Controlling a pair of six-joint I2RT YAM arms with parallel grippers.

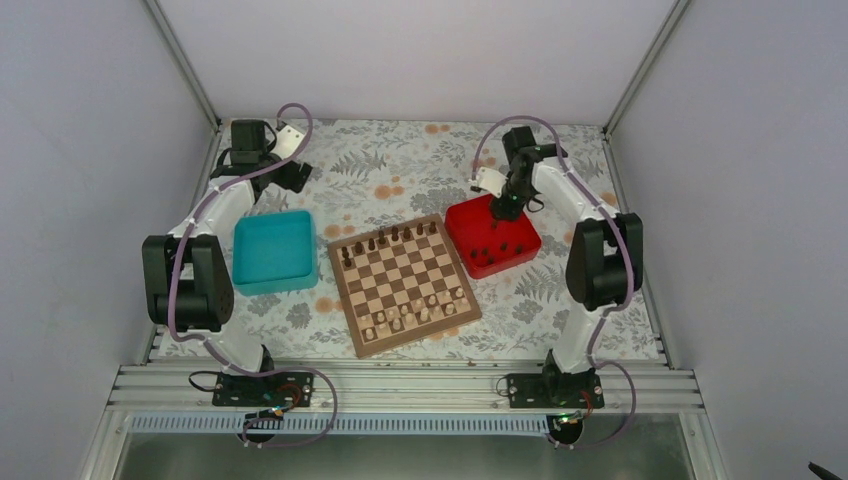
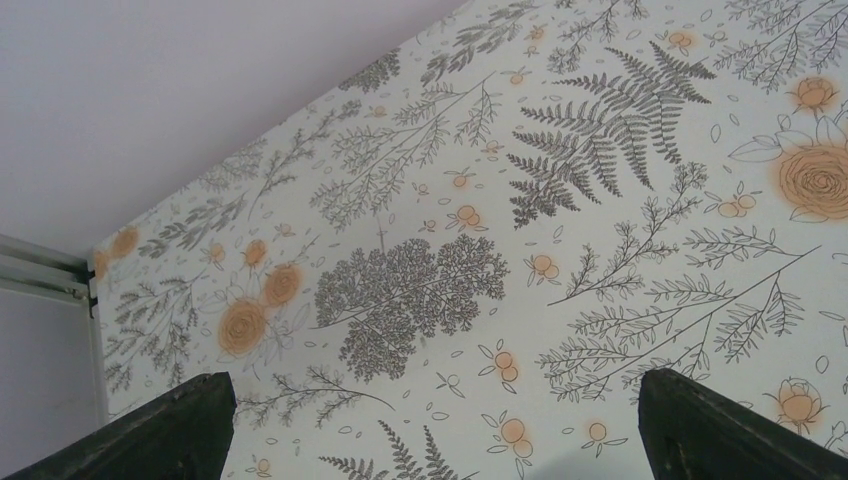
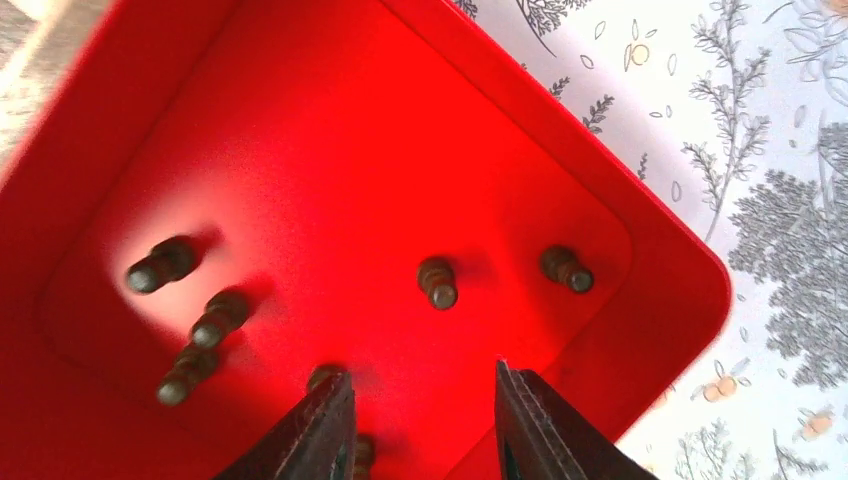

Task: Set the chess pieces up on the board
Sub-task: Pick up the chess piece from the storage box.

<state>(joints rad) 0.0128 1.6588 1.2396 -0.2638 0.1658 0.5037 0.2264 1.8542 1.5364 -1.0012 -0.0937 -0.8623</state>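
up close the chess pieces (image 3: pixel 437 283) sit loose in the red tray (image 3: pixel 350 150), right gripper (image 3: pixel 422 372) spread and empty, overhead shows the whole board (image 1: pixel 405 282), left gripper (image 2: pixel 432 385) gaping

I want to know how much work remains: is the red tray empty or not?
Not empty: the right wrist view shows several dark chess pieces on the red tray floor.

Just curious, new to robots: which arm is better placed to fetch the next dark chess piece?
Right: the right gripper hangs open above the red tray over dark chessmen; the left gripper faces only tablecloth.
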